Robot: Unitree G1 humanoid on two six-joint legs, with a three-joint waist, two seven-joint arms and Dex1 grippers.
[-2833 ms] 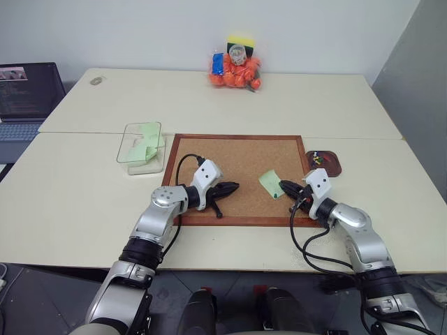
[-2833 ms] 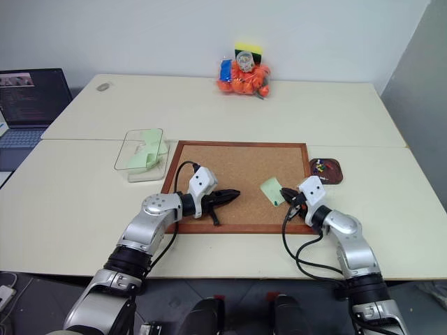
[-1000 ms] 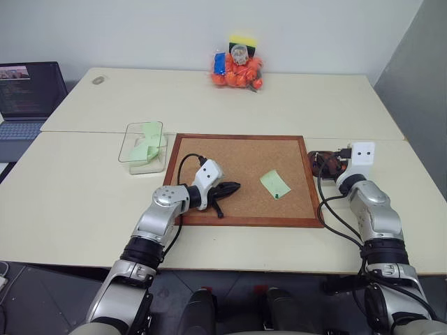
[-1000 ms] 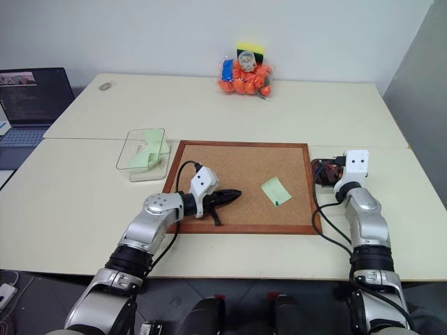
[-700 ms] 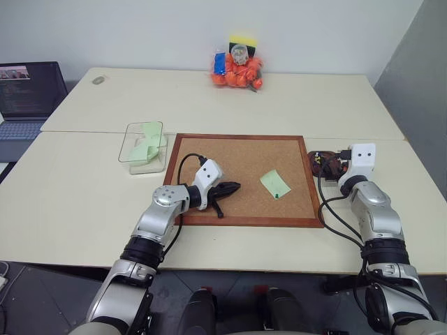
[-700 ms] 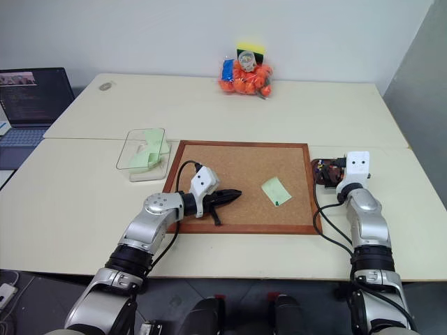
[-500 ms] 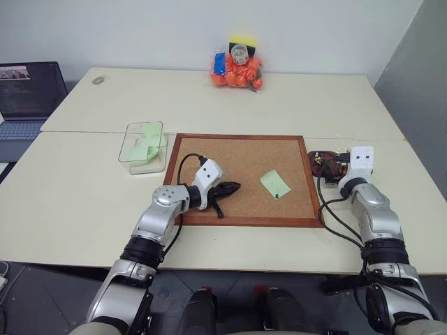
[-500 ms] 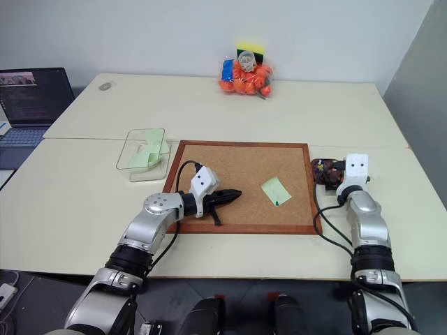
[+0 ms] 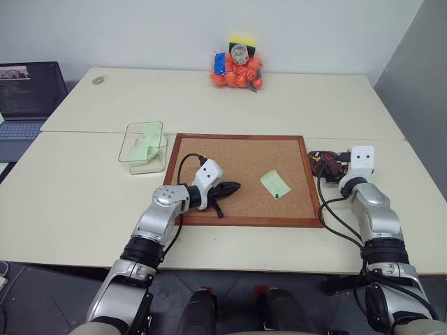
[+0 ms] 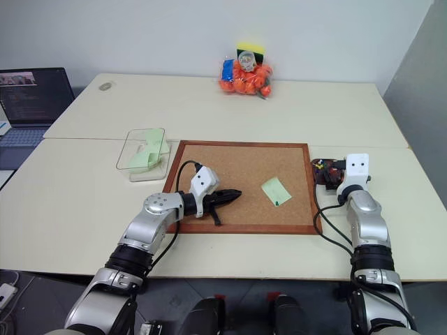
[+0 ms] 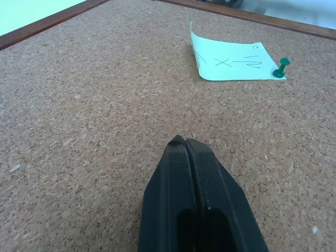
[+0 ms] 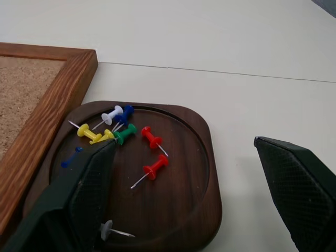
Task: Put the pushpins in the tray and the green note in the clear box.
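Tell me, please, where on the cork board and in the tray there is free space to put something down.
The cork board is bare between its far frame and the green note, and between the shut left gripper and the note. A green pushpin sits at the note's corner. In the tray, pins crowd the board side; the side under the open right gripper is free.

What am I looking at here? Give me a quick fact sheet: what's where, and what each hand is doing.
green note: lying on the cork board, one green pushpin stuck at its corner
tray: on the table just right of the board, with several loose pushpins inside
clear box: on the table left of the board, green paper already in it
left hand: shut, empty, resting over the board
right hand: open, empty, above the tray
orange bag: far edge of the table
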